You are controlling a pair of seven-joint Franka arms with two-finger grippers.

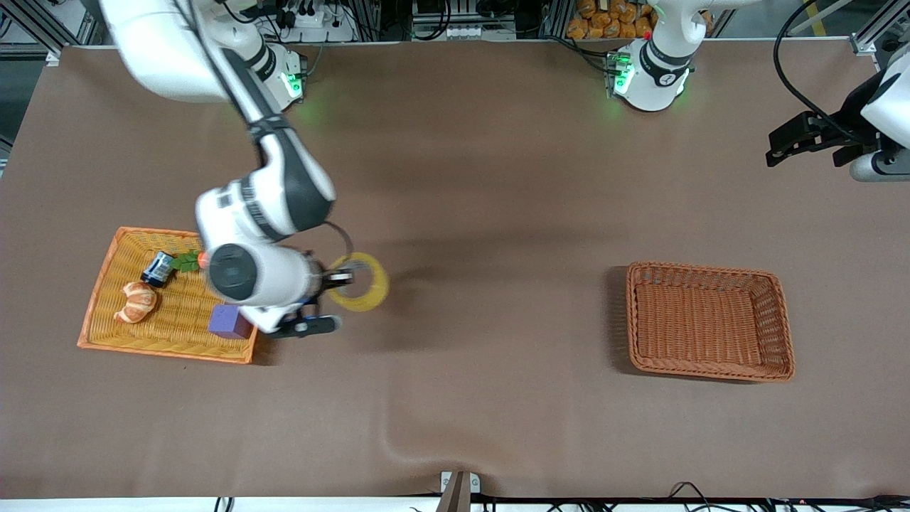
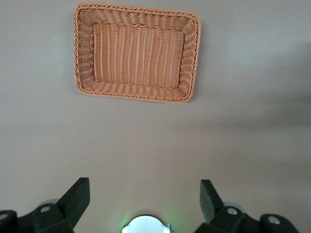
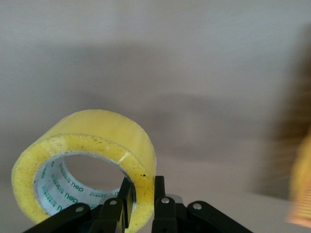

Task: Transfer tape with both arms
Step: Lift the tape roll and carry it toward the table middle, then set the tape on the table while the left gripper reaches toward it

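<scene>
The tape (image 1: pixel 366 284) is a yellowish ring with a grey core. My right gripper (image 1: pixel 340 278) is shut on its wall, one finger inside the ring and one outside, and holds it in the air over the table beside the orange tray. In the right wrist view the tape (image 3: pixel 87 145) fills the lower part, pinched between the fingers (image 3: pixel 159 194). My left gripper (image 1: pixel 796 142) is open and empty, waiting high over the left arm's end of the table. Its wrist view shows both fingers (image 2: pixel 77 196) spread wide above bare table.
An orange wicker tray (image 1: pixel 106 284) at the right arm's end holds a croissant (image 1: pixel 136 301), a purple cube (image 1: pixel 229 321), a small dark can (image 1: pixel 158 269) and green leaves. A brown wicker basket (image 1: pixel 711 370), also in the left wrist view (image 2: pixel 136 92), stands empty toward the left arm's end.
</scene>
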